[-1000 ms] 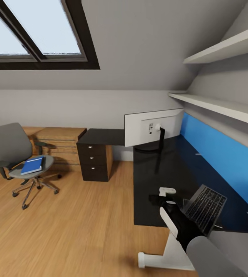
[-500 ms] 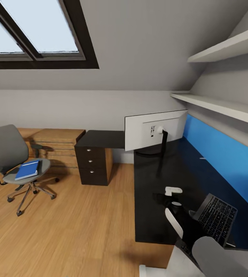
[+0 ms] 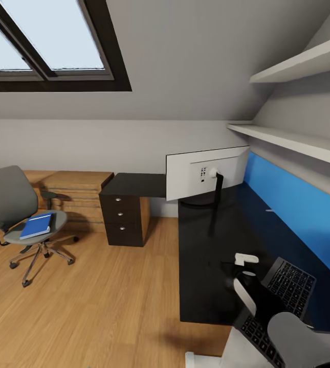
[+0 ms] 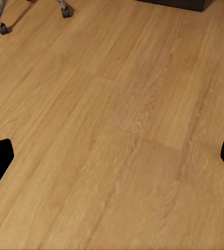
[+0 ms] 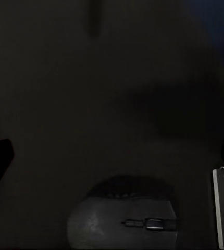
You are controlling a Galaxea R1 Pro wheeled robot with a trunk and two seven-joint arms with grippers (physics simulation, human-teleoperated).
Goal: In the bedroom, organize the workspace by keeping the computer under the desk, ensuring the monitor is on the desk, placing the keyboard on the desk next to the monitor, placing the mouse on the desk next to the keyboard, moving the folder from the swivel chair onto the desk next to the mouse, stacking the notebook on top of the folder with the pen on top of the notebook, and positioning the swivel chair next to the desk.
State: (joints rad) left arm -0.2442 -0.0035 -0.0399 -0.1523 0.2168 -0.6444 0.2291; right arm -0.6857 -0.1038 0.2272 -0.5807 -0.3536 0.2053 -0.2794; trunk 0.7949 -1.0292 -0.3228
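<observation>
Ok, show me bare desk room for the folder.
Free: the black desk stretch between the monitor stand and the keyboard. Crowded: the near end, where the right gripper, mouse and keyboard sit.

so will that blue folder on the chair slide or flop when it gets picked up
The folder looks flat and thin, so it may flex if gripped by one edge. It lies on the padded chair seat, which probably limits sliding. The chair stands on castors, so a sideways push on the folder could roll it.
</observation>
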